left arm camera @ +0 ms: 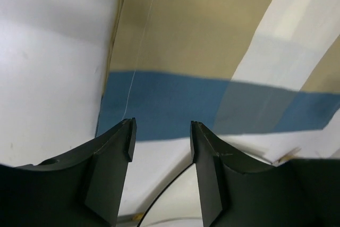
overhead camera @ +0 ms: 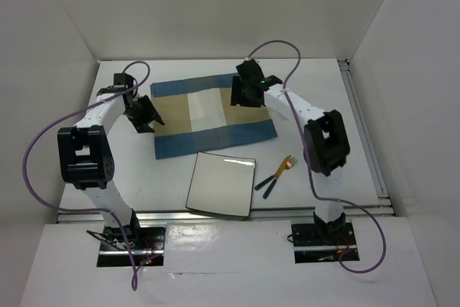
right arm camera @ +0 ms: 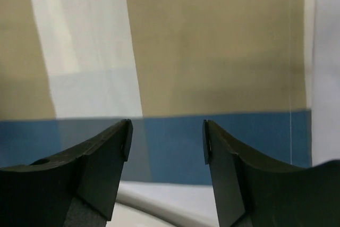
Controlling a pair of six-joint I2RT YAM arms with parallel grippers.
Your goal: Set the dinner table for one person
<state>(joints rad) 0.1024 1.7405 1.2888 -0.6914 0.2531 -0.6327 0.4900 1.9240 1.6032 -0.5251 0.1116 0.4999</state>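
At the left, the left gripper (overhead camera: 147, 114) hangs over the left edge of the placemat (overhead camera: 208, 116). Its jaws stand partly apart and hold nothing. The placemat lies flat in the middle of the dinner table (overhead camera: 165, 177), the big white top that carries everything in front of both arms. The plate (overhead camera: 221, 185) sits nearer the arms, and its far edge just meets the mat. The right gripper (overhead camera: 244, 91) hovers over the far right part of the mat, its jaws also apart and empty. Further right, the fork (overhead camera: 289, 161) and another dark-handled piece (overhead camera: 271, 190) lie loose on the table. I judge the mat is placed, while the plate and cutlery are not yet arranged.
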